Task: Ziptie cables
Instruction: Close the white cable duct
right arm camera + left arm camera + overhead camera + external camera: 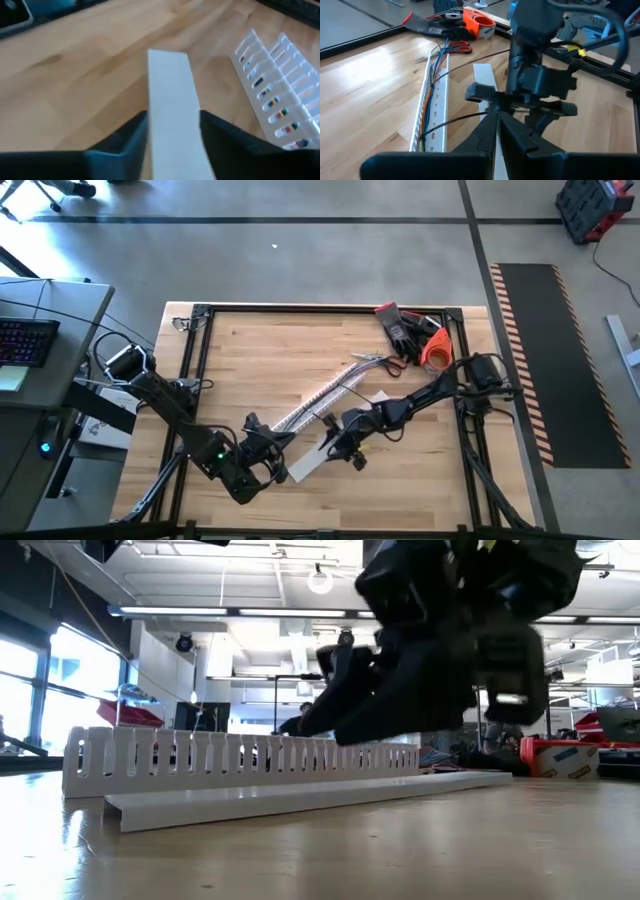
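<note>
The wooden tabletop [250,360] carries one slotted white channel [318,395] with coloured cables [436,65] lying inside it. Beside it lies one flat white strip [172,107], which the right tool [172,131] straddles with fingers apart. The left tool [497,131] seems closed, holding nothing. Gloves [400,328] and orange tape [437,348] sit near a corner.

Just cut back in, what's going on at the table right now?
The right gripper straddles the flat white plastic strip, one finger on either side, near the table's middle. The left gripper sits shut close by, next to a thin black ziptie arching over the white slotted plastic channel, where the coloured cables lie. Two zipties are already around the cables.
</note>
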`<state>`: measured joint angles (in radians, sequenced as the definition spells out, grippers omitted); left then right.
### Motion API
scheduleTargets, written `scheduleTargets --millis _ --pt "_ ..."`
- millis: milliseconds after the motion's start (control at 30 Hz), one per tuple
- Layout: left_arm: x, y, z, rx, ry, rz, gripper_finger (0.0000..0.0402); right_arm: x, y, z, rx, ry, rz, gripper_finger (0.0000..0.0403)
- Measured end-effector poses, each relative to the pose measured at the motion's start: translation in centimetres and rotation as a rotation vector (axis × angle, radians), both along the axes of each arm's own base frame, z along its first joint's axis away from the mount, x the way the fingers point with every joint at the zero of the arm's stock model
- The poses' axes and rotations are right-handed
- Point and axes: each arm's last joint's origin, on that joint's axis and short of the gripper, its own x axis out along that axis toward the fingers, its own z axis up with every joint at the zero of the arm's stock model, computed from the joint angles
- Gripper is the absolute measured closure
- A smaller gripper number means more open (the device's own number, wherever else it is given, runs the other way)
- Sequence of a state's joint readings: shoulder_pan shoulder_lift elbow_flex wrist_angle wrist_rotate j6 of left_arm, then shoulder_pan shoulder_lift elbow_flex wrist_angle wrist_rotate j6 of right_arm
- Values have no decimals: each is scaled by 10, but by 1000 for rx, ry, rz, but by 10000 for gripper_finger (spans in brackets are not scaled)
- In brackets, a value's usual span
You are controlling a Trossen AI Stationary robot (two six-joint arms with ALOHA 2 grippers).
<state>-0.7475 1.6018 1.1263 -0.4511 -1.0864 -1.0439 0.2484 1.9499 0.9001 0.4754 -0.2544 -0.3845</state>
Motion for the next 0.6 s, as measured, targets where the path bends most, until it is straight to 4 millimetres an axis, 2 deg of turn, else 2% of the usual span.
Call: scheduleTargets --millis 167,300,433,600 --pt "0 0 0 0 1 -1 399 4 -7 -20 7 39 -28 144" --pt "0 0 0 0 3 -2 399 6 -14 -34 -1 72 -55 103" --pt "0 0 0 -1 2 -2 399 8 -21 -49 11 105 -60 114" --pt "0 0 0 -2 1 -1 399 9 -29 -68 38 138 -39 177"
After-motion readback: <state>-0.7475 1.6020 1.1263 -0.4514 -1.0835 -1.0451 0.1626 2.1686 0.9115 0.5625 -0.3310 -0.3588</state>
